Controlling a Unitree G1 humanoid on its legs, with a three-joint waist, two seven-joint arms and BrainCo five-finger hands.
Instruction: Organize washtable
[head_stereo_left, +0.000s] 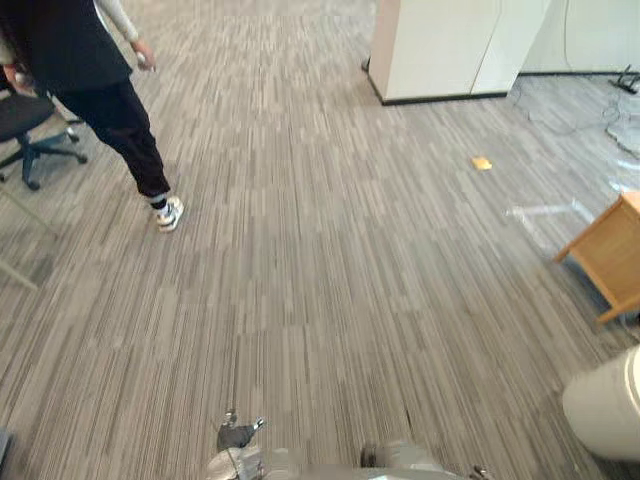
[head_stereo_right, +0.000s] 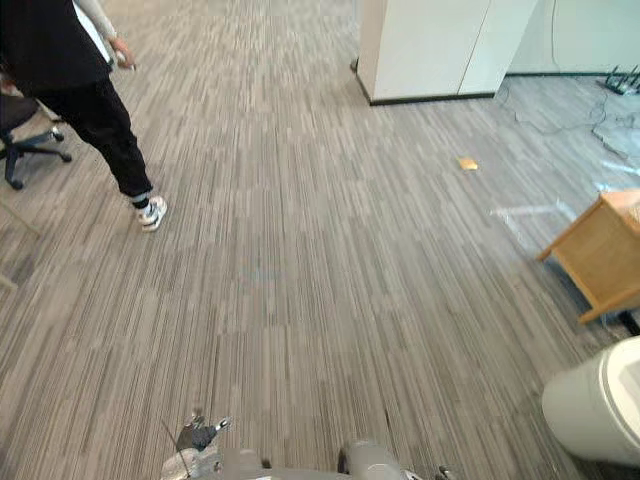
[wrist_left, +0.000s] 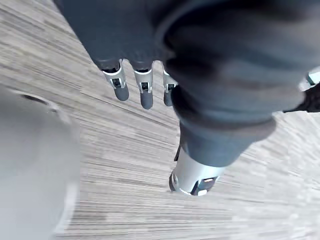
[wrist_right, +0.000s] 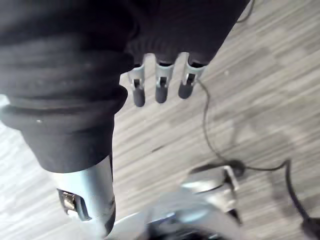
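My left hand (wrist_left: 145, 92) hangs over the grey striped carpet (head_stereo_left: 320, 280). Its fingers are relaxed and nearly straight, its thumb (wrist_left: 194, 176) stands apart, and it holds nothing. My right hand (wrist_right: 160, 89) hangs over the same carpet, also with loose, straight fingers and nothing between them and the thumb (wrist_right: 89, 200). Ahead of me in the eye views lies open carpet floor.
A person (head_stereo_left: 100, 80) in dark clothes stands at the far left beside an office chair (head_stereo_left: 30, 130). A white cabinet (head_stereo_left: 440, 50) stands at the back. At the right are a wooden piece of furniture (head_stereo_left: 610, 255), a white round bin (head_stereo_left: 605, 405) and a small orange scrap (head_stereo_left: 482, 163).
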